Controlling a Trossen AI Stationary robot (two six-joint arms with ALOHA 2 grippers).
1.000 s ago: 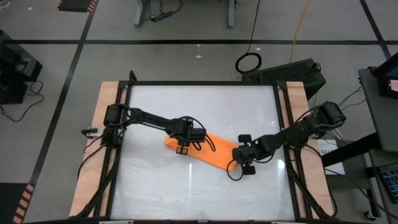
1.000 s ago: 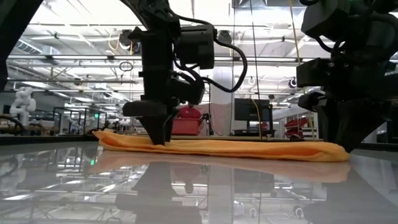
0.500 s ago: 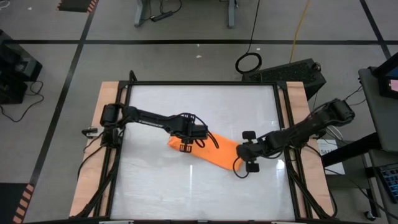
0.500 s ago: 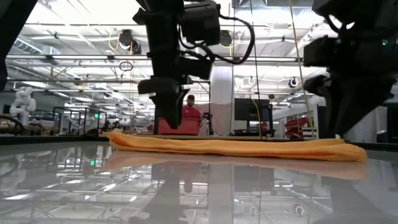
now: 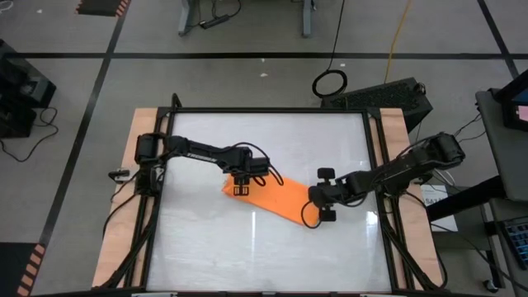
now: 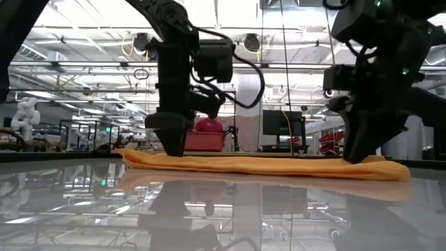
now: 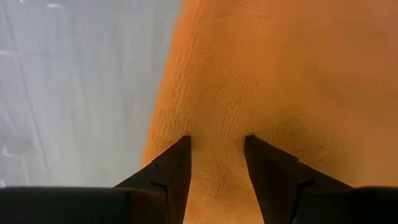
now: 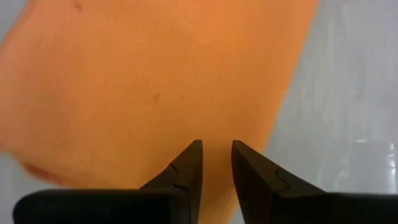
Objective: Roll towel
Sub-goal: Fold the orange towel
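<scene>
The orange towel (image 5: 276,198) lies flat and spread on the glossy white table (image 5: 272,140), running slantwise from the middle toward the right front. It shows as a low strip in the low view (image 6: 265,166). My left gripper (image 5: 240,190) is down on the towel's left end (image 7: 261,74), its fingers apart and their tips (image 7: 177,158) pressing the cloth just inside its edge. My right gripper (image 5: 314,202) is over the towel's right end (image 8: 155,81), its fingers (image 8: 189,158) only a narrow gap apart, near the cloth's side edge. It also shows in the low view (image 6: 357,155).
Black frame rails (image 5: 375,190) and wooden side boards (image 5: 124,206) border the table on the left and right. A black box (image 5: 388,95) and a cable loop (image 5: 330,82) lie on the floor behind the table.
My left gripper lifted off the towel's left end and came down on it again slightly farther back. My right gripper stayed at the towel's right end, moving only slightly farther back.
</scene>
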